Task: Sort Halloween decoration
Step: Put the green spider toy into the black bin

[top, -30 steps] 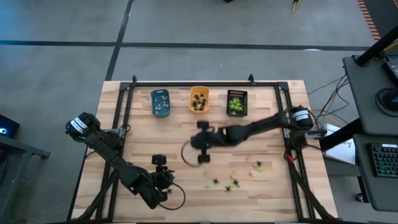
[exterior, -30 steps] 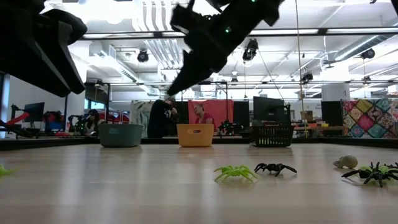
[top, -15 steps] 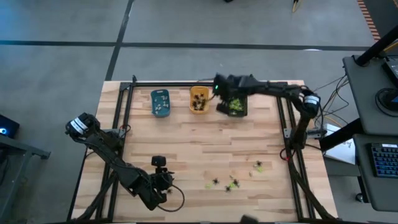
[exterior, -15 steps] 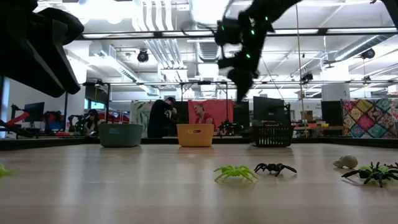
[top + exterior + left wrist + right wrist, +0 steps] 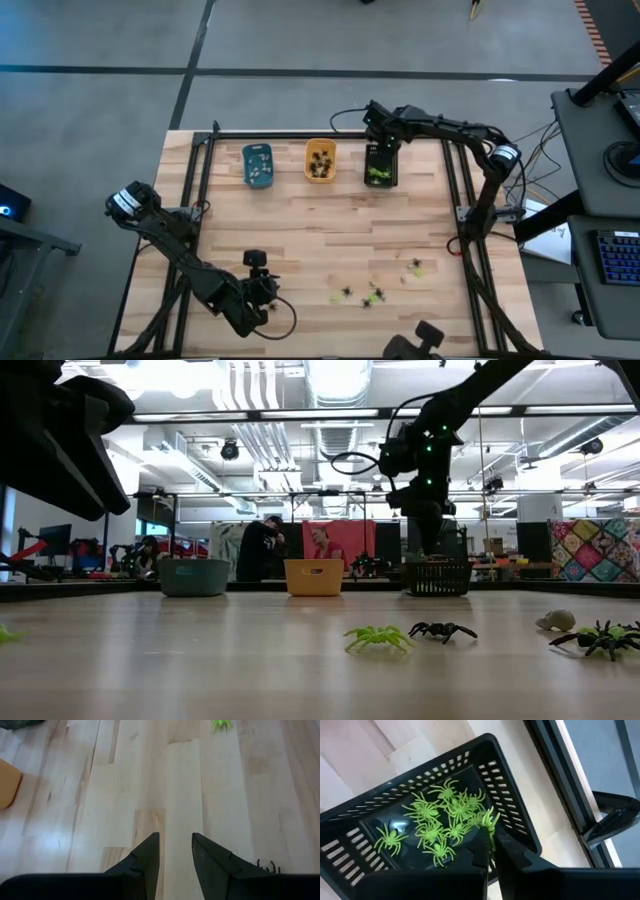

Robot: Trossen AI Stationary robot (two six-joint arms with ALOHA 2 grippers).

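My right gripper (image 5: 489,836) is shut on one yellow-green spider (image 5: 490,819). It hangs over the black tray (image 5: 381,165) at the table's far edge. That tray holds several more yellow-green spiders (image 5: 437,827). Loose spiders lie on the near right of the table: a green one (image 5: 380,637), a black one and a black and green pair (image 5: 600,638), with a small pale skull among them. My left gripper (image 5: 175,851) hovers open over bare wood near the table's near left (image 5: 262,290), with nothing between its fingers. My right gripper pinches the yellow-green spider between its two fingertips (image 5: 481,845). Only the spider's legs (image 5: 492,816) show past the tips. The fingers come from above, pointing steeply down. The spider is lifted clear, above the inside of the black tray.
A blue tray (image 5: 258,165) and an orange tray (image 5: 320,160) stand left of the black one along the far edge, each with small figures inside. A black metal frame (image 5: 330,133) runs round the table. The middle of the wooden top is bare.
My right gripper has swung from over the table's middle toward the far edge. It now stands over the black tray and has tipped to point more steeply down. It has stayed shut.
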